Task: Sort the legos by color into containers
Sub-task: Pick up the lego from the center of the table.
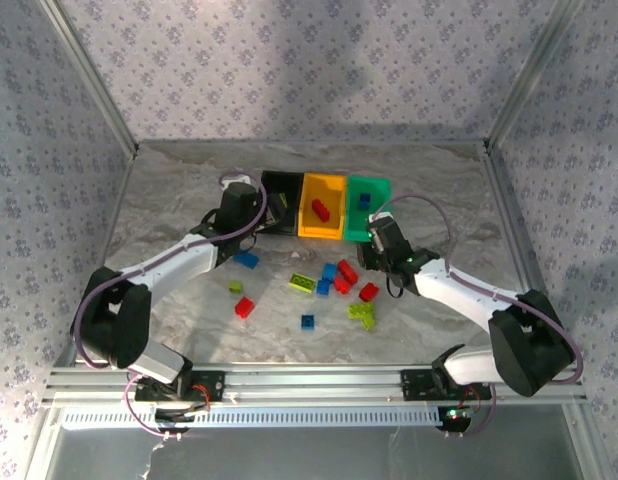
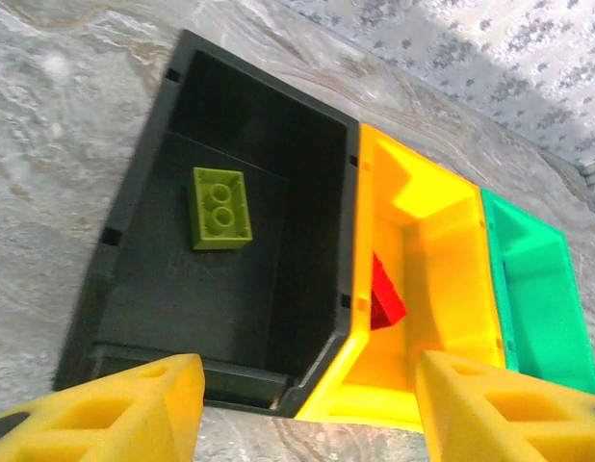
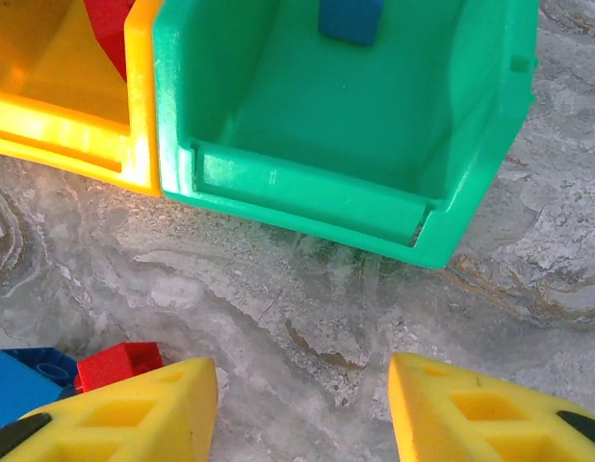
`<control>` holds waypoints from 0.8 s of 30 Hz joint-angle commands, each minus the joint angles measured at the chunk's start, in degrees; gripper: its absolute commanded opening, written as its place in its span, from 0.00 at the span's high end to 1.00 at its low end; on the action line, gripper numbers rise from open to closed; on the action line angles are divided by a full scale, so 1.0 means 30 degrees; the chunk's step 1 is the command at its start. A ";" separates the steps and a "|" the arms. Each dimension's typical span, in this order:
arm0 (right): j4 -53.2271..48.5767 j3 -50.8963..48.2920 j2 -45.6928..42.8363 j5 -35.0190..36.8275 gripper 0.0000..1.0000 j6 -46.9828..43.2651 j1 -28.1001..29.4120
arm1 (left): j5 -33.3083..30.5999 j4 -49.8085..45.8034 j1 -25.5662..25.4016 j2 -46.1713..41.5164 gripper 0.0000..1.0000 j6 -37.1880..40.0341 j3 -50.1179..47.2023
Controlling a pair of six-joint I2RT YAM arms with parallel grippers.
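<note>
On the gray desk [image 1: 179, 200], left fingers [image 2: 172, 404] gape empty before the black bin [image 2: 288, 241], right fingers [image 3: 442, 404] before the green bin [image 3: 307, 183].

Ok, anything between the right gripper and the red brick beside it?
Nothing visible. The red brick lies on bare table right by the open right gripper, with a blue brick on its far side.

A black bin [image 2: 134, 221], an orange-yellow bin [image 2: 452, 279] and a green bin [image 2: 538, 289] were set touching in a row. A lime brick [image 2: 219, 208] was laid studs-down in the first, a red brick [image 2: 384, 303] in the second, a blue brick [image 3: 350, 19] in the third. Loose bricks [image 1: 245, 307] were scattered nearby
</note>
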 commanded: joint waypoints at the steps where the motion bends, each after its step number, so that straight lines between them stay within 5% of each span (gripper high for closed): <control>1: -0.0145 0.0113 -0.0508 0.0929 0.48 0.0303 0.0266 | -0.0804 -0.0252 -0.1193 0.0986 0.40 0.1572 0.0641; 17: 0.0337 -0.0450 -0.1393 0.0466 0.47 0.0745 0.0351 | -0.3053 -0.4547 -0.7097 0.2011 0.39 0.4711 -0.1641; 24: 0.0438 -0.0447 -0.1295 0.0242 0.47 0.0811 0.0396 | -0.4324 -0.7296 -0.8253 0.2203 0.37 0.5264 -0.1466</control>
